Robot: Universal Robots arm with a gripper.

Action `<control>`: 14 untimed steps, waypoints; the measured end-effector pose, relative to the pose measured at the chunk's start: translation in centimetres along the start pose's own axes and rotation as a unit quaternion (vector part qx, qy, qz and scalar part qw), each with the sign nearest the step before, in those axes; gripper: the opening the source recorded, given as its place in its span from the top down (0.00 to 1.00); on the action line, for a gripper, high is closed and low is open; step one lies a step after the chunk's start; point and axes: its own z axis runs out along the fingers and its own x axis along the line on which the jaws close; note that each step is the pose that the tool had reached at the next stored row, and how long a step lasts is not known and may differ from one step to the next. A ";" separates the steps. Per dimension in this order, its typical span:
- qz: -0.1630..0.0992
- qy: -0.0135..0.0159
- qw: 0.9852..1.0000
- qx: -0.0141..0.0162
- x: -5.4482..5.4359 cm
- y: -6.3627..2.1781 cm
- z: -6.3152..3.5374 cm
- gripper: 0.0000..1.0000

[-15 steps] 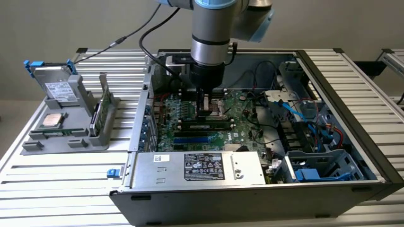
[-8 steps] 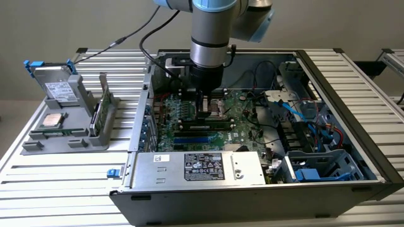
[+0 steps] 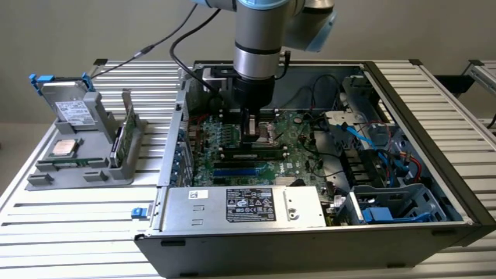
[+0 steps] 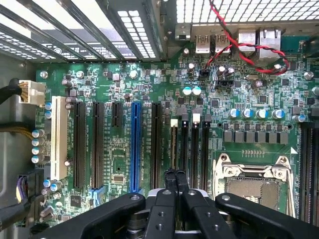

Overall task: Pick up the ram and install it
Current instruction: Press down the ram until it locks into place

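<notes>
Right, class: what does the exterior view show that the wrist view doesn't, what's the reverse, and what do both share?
Exterior view: the robot arm, the grey holder with a processor chip beside the case, and the labelled power supply. Wrist view: the white expansion slot, rear ports and twisted red-black wires. Both: the green motherboard and the shut gripper above its memory slots.

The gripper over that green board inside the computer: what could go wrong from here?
1. The shut gripper is right above the ram, which lies along a black slot. Pushing off-centre could seat it crooked or bend it.
2. The open processor socket sits beside the memory slots. A sideways slip might damage it.
3. Loose red-and-black wires cross the board's edge and could snag the arm.
</notes>
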 end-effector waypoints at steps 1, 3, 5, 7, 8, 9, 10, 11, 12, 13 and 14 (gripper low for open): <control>0.000 0.000 1.000 0.000 0.0 0.00 -0.10 0.90; 0.000 0.000 1.000 0.000 0.0 -0.08 -0.19 0.90; 0.000 0.000 1.000 0.000 0.0 -0.31 -0.29 0.90; 0.000 0.000 1.000 0.000 0.0 -0.61 -0.40 0.90; 0.000 0.000 1.000 0.000 0.1 -0.78 -0.47 0.90; -0.001 0.000 1.000 0.000 0.1 -0.95 -0.53 0.90; -0.001 0.000 1.000 0.000 0.1 -1.14 -0.59 0.90; -0.001 0.000 1.000 0.000 0.1 -1.33 -0.65 0.90; -0.001 0.000 1.000 0.000 0.1 -1.53 -0.71 0.90; -0.001 0.000 1.000 0.000 0.1 -1.73 -0.76 0.90; -0.001 0.000 1.000 0.000 0.1 -1.92 -0.81 0.90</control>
